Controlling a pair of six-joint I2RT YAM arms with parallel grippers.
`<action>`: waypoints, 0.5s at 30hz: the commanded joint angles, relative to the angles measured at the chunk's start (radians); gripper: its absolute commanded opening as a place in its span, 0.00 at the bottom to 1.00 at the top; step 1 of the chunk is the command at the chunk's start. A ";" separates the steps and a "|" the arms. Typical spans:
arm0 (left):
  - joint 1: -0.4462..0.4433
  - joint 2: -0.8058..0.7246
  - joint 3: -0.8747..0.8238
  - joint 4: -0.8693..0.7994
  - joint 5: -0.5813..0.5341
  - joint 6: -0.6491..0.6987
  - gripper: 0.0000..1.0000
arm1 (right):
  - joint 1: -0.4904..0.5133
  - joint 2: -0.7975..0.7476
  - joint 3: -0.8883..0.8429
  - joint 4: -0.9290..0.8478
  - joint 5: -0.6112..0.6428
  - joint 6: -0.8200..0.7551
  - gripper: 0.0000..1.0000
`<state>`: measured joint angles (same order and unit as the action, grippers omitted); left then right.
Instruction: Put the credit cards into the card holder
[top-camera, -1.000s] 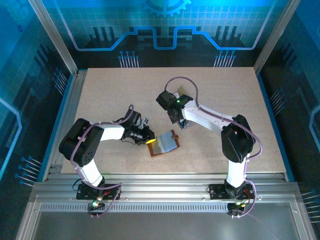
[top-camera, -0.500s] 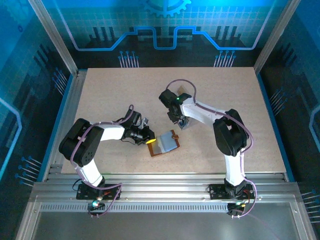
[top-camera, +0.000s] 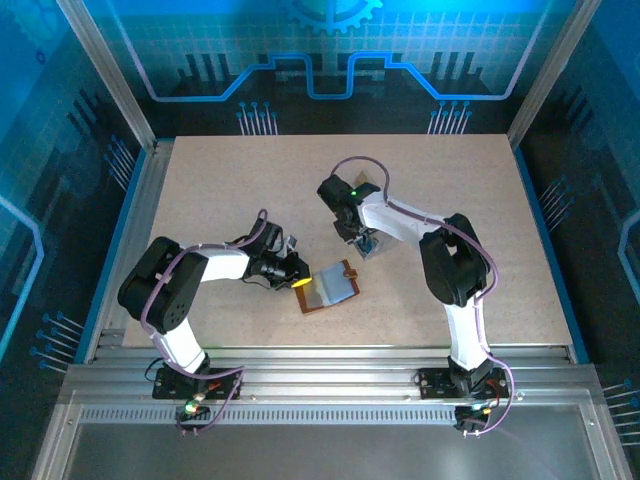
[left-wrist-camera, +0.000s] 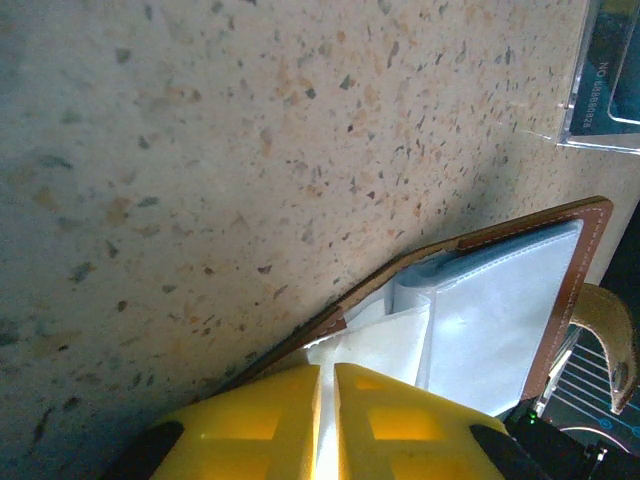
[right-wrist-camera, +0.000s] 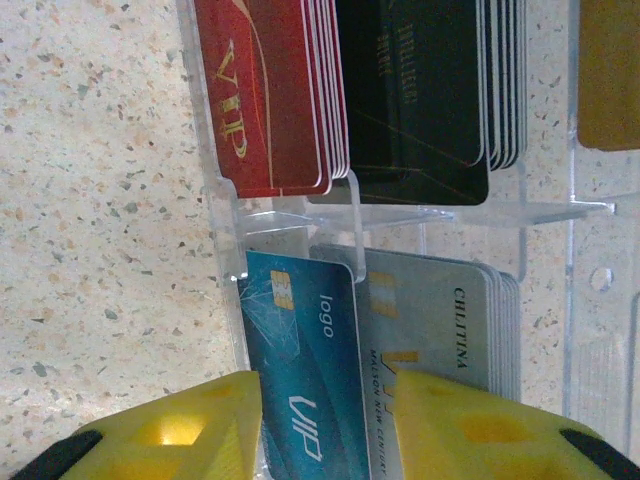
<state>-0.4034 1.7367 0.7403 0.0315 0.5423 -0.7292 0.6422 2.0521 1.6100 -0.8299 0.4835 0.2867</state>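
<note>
Two arms lean in over the speckled table. On the left, the left gripper has its yellow fingers squeezed almost together on the left edge of the open card holder, which lies flat near the table's middle, pale pockets up. Just beyond it, to the right, the right gripper hangs over the clear tray. Its fingers stand part open either side of a blue credit card, which sits in one compartment beside grey cards. They do not pinch it yet. Red cards and black cards fill other compartments.
</note>
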 joint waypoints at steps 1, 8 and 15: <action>-0.024 0.045 -0.010 -0.064 -0.063 0.027 0.13 | -0.014 0.039 0.010 -0.025 0.005 0.000 0.39; -0.024 0.046 -0.011 -0.063 -0.060 0.025 0.13 | -0.008 0.039 -0.009 -0.026 -0.028 0.004 0.37; -0.023 0.046 -0.012 -0.059 -0.055 0.023 0.13 | -0.015 0.004 -0.032 -0.019 -0.084 -0.010 0.32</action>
<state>-0.4034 1.7363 0.7403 0.0315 0.5426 -0.7296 0.6403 2.0666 1.5936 -0.8299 0.4469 0.2867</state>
